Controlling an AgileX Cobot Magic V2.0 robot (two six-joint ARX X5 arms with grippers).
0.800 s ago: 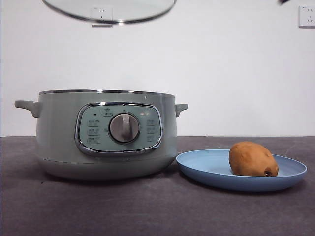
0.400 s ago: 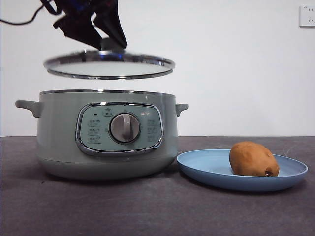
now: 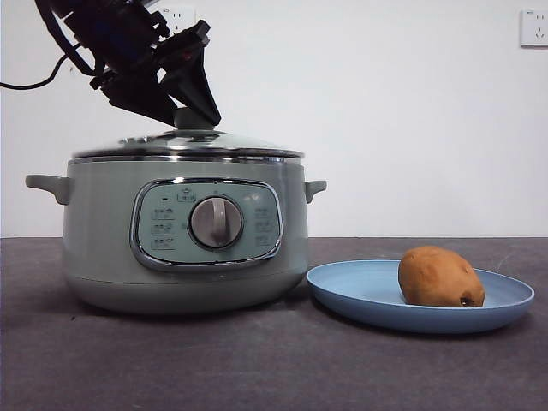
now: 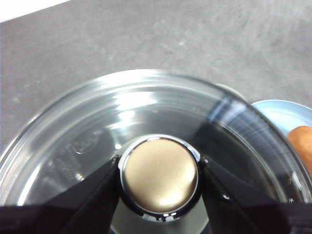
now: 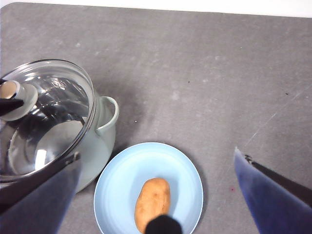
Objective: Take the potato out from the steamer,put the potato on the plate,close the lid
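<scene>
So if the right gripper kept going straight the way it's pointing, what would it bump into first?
Probably the potato on the plate. The right gripper, jaws open wide, looks down at them, and nothing shows in between. Depth is hard to judge.

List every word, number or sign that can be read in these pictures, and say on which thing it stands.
No text can be read as words.
Cooker control panel: small icons and marks around the dial, too small and blurred to read.
Glass lid: a faint stamped mark in the left wrist view, too blurred to read.
Plate, potato, left gripper on the lid knob: no marking.
</scene>
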